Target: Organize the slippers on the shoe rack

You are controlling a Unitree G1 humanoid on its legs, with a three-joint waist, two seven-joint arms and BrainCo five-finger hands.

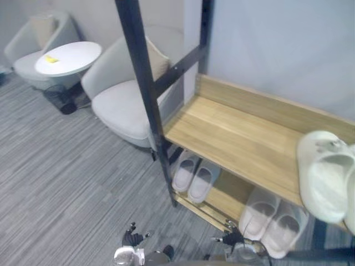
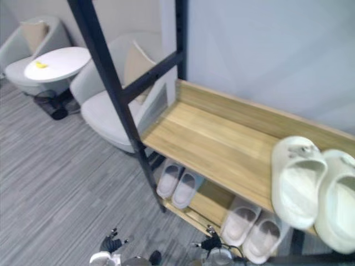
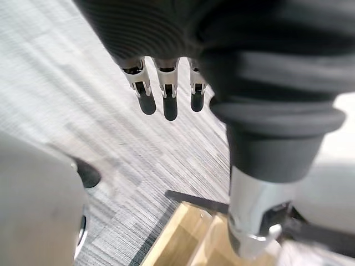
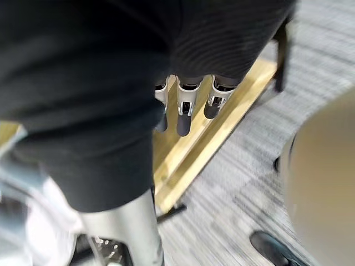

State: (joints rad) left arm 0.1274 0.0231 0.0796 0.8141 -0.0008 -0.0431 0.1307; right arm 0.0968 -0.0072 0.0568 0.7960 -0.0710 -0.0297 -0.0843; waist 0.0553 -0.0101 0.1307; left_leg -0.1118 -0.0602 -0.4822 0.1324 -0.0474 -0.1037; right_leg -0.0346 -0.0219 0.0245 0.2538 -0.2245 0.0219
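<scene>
Left eye view shows the left hand [image 3: 170, 105] relaxed and empty, the right hand [image 4: 186, 119] likewise, white slippers [image 2: 299, 183] on the shoe rack [image 2: 211, 138].

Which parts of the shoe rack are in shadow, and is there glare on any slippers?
Left eye view: the top shelf shades the lower shelf, so the left pair and right pair there look dim. Right eye view: the white slippers on top are evenly lit, without glare.

The upper shelf [image 1: 233, 133] was free on its left and middle part; white slippers [image 1: 324, 172] took the right end. A black post [image 1: 145, 77] stood at its front left corner, a grey armchair [image 1: 119, 108] just beside
</scene>
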